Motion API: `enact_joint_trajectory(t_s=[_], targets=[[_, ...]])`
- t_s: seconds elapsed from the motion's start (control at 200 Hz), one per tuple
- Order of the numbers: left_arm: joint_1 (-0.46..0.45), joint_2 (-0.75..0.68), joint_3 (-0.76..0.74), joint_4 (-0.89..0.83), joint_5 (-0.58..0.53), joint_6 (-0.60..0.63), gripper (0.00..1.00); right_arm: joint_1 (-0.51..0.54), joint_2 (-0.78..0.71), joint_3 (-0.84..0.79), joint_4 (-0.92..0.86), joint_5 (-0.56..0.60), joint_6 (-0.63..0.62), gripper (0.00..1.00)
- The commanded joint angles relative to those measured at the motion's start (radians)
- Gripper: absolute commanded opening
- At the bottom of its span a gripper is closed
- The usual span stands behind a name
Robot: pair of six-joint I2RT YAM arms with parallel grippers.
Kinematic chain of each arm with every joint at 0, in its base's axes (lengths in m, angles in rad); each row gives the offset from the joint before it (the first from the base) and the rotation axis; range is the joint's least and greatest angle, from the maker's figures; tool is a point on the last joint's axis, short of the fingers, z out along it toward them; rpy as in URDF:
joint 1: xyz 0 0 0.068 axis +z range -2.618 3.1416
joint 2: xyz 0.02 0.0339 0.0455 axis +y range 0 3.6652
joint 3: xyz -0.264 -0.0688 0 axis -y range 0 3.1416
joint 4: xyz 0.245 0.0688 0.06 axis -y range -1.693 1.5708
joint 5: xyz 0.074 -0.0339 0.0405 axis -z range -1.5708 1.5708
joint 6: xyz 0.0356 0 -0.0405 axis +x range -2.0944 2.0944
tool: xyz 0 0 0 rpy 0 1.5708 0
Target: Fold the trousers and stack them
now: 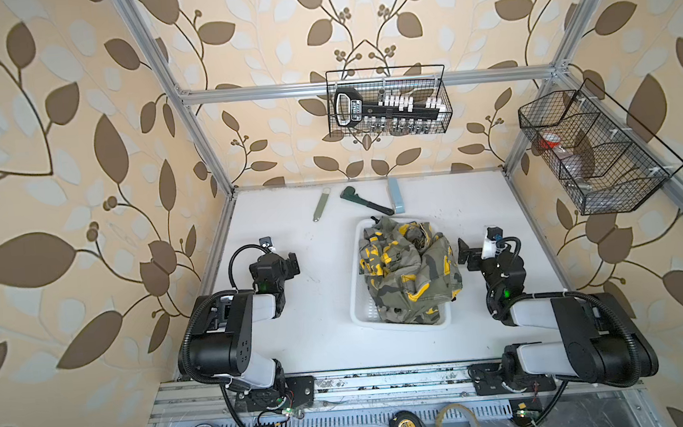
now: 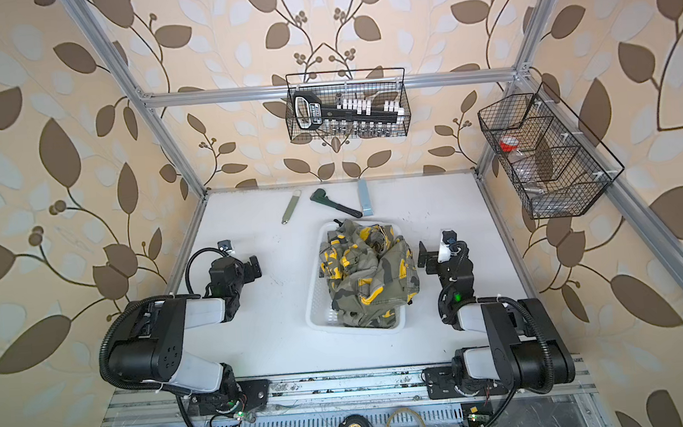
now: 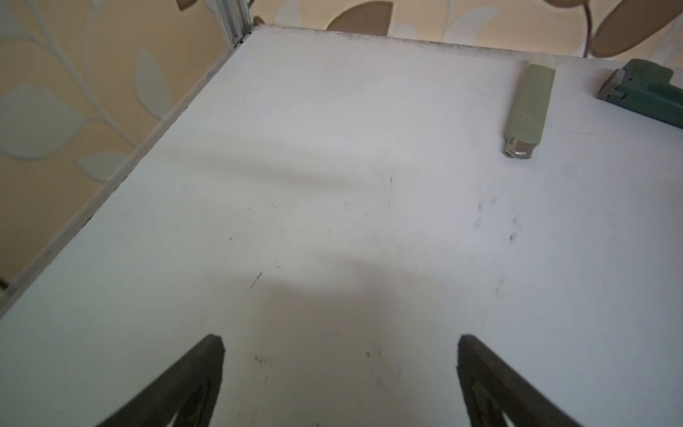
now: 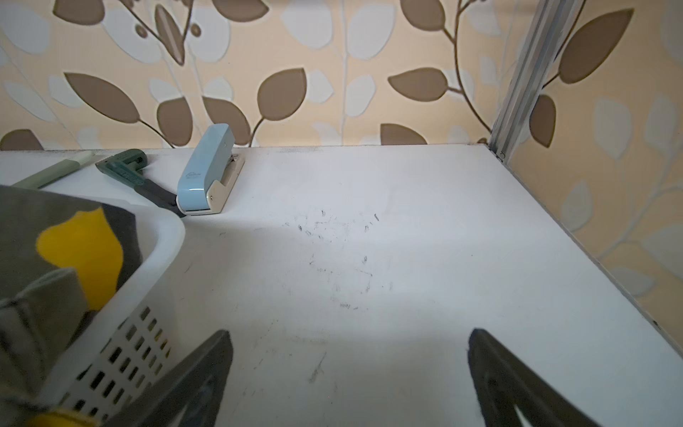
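In both top views: trousers (image 1: 409, 269) lie crumpled in a white basket (image 1: 356, 301) mid-surface (image 1: 320, 341), between left claw (image 1: 291, 264) and right claw (image 1: 465, 255), touching neither.
Left wrist: claw wide, empty, over bare surface; a green knife (image 3: 528, 107) lies well beyond.
Right wrist: claw wide, empty; the basket wall stands just beside one finger (image 4: 192, 380).
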Motion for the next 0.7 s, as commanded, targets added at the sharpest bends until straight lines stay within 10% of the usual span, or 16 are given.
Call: enact_joint_trajectory(t_s=[0.0,0.695], targets=[[-0.002,-0.009,0.013,0.015,-0.006,0.009,0.99,0.006,0.004,0.000,0.014,-0.004,-0.019,1.00],[-0.003,-0.008,0.014,0.014,-0.005,0.009,0.99,-0.011,0.009,0.002,0.014,-0.032,-0.004,1.00]])
